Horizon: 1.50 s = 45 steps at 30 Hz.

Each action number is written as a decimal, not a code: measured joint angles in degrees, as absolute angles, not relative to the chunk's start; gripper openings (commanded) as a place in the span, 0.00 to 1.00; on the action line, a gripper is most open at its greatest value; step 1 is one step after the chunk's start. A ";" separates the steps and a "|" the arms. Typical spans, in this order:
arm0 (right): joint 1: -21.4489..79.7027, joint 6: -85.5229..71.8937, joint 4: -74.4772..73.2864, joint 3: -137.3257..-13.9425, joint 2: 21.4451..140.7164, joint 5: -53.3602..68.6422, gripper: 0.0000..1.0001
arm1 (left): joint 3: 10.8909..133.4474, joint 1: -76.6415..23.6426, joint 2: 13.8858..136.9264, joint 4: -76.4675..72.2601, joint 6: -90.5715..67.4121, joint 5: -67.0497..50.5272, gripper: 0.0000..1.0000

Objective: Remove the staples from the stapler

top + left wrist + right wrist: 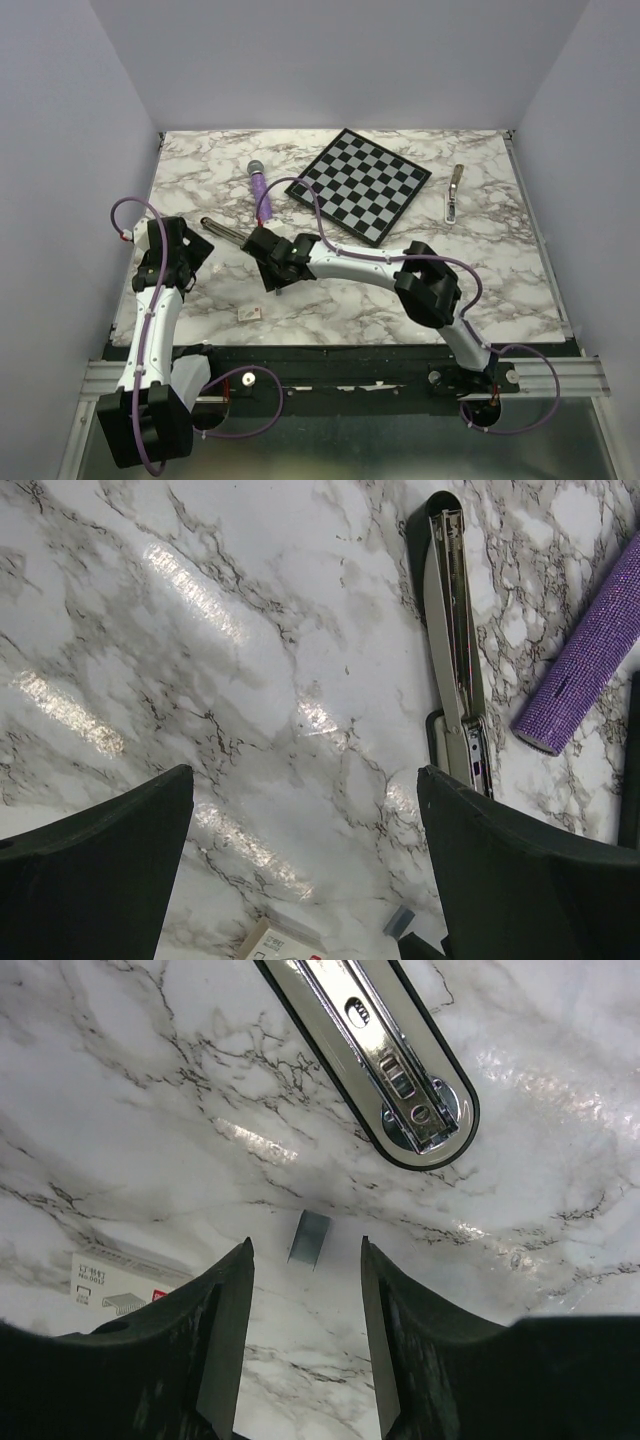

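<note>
The stapler [222,231] lies on the marble table between my two grippers, next to the purple stick [260,190]. In the left wrist view the stapler [455,650] shows its open metal channel. In the right wrist view its rounded cream and black end [400,1080] lies just ahead. A small grey strip of staples [309,1238] lies loose on the table, just beyond and between the tips of my right gripper [305,1250], which is open and empty. The strip also shows in the left wrist view [398,920]. My left gripper [305,780] is open and empty over bare marble.
A small white staple box [250,314] lies near the front edge, left of the strip [110,1285]. A chessboard [360,185] lies at the back centre. A slim silvery object [455,192] lies at the back right.
</note>
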<state>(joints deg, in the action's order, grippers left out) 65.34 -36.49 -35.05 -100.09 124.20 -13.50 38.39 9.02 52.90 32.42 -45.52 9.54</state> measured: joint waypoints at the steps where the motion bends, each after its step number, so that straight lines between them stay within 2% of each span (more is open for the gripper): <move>1: 65.52 -36.77 -36.05 -101.32 125.10 -14.02 0.55 | 38.33 9.02 52.75 32.38 -45.52 9.52 0.99; 6: 65.80 -38.13 -40.05 -106.65 129.01 -16.23 0.52 | 38.09 9.04 51.99 32.27 -45.52 9.45 0.99; 45: 67.18 -39.13 -45.12 -109.75 132.70 -17.21 0.32 | 37.89 9.04 50.68 32.25 -45.56 9.45 0.99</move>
<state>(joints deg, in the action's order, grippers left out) 67.18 -39.13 -45.12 -109.75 132.70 -17.21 37.89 9.04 50.68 32.25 -45.56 9.45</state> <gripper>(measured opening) 0.330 0.985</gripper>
